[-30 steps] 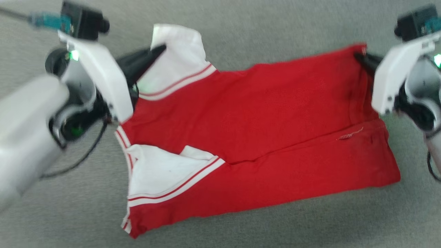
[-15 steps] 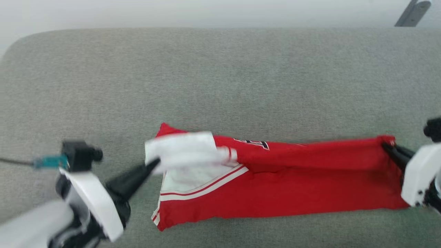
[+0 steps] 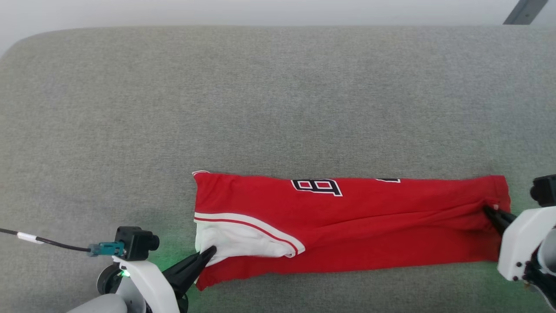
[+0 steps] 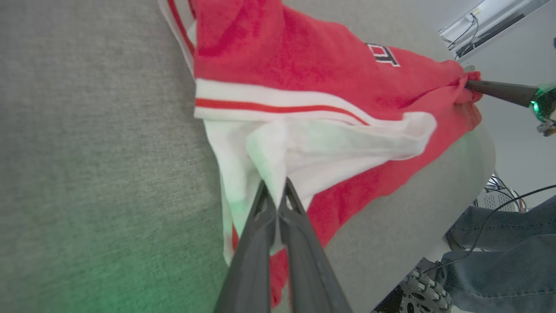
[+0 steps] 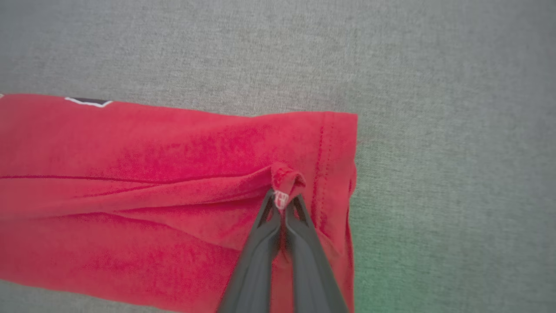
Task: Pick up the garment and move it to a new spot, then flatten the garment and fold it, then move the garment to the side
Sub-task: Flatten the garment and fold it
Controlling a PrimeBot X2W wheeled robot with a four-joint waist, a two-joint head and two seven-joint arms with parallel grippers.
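The garment [image 3: 369,234] lies on the grey padded surface [image 3: 278,95] as a long red strip folded lengthwise, with part of its black lettering [image 3: 317,186] showing along the far edge. My left gripper [image 3: 210,251] is shut on the white sleeve [image 3: 243,241] at the strip's left end. In the left wrist view the sleeve cloth [image 4: 312,148] is pinched between that gripper's [image 4: 276,193] dark fingers. My right gripper [image 3: 488,210] is shut on a small fold of the red hem at the right end. The right wrist view shows that pinch [image 5: 282,198] on the garment [image 5: 130,152].
Bare grey surface stretches far beyond the garment to a rounded far left corner [image 3: 26,43]. The near edge [image 4: 434,217] runs close under the garment. A person's jeans-clad legs [image 4: 499,248] and cables stand beside the near edge. A metal bar [image 3: 521,11] shows beyond the far edge.
The head camera has shifted. Both grippers carried the held edge of the garment over toward the near side and down, so the raised cloth now lies as a narrow folded strip.
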